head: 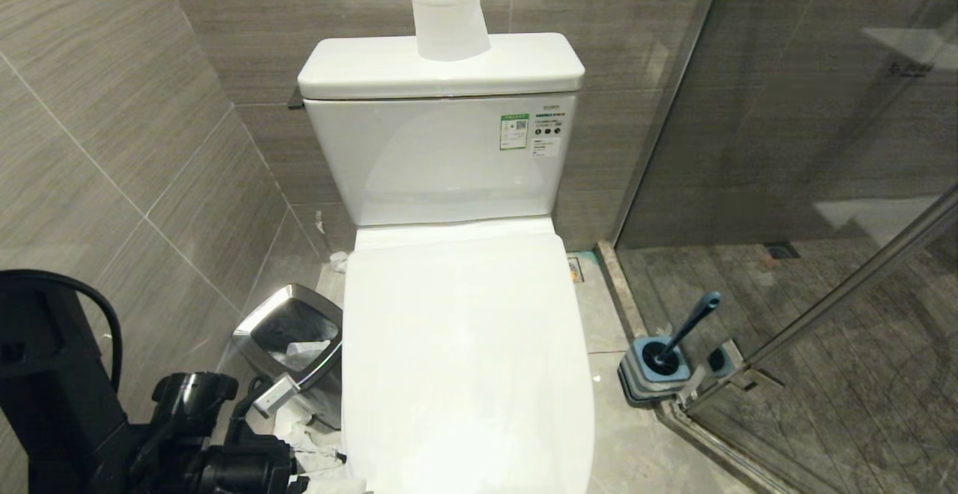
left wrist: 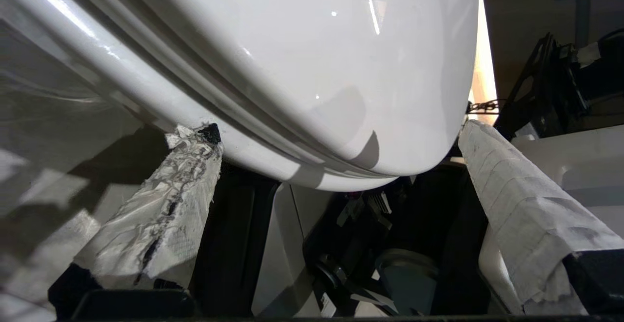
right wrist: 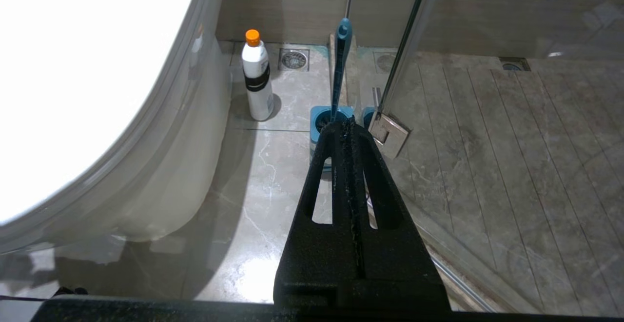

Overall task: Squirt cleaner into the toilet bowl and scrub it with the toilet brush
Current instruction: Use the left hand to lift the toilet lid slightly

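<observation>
The left gripper [left wrist: 336, 131] sits low at the front left corner of the toilet bowl [head: 464, 359], its paper-wrapped fingers [left wrist: 161, 214] spread wide and straddling the rounded front edge of the closed lid. One frayed, torn fingertip rests against the glossy white rim just under the lid; the other stands beside the lid's far curve, and nothing is clamped between them. From the head camera only the black left arm [head: 187, 434] shows, at the lower left.

The right gripper [right wrist: 348, 131] hangs above the grey marble-patterned floor on the toilet's right, its rough black fingers pressed together and empty.

Just past it, the toilet brush [head: 673, 344] stands on the floor against the glass shower door, its slim blue handle leaning out of a square blue-and-grey holder. The cleaner [right wrist: 257, 78], a small white bottle with an orange cap and dark band, stands upright on the floor close beside the bowl's base, near a round floor drain [right wrist: 294, 59].

Left of the toilet sits a steel-rimmed bin [head: 292, 337] holding crumpled paper. Farthest back, a white paper roll [head: 447, 15] stands upright on the smooth ceramic tank lid, before grey striated wall tiles.
</observation>
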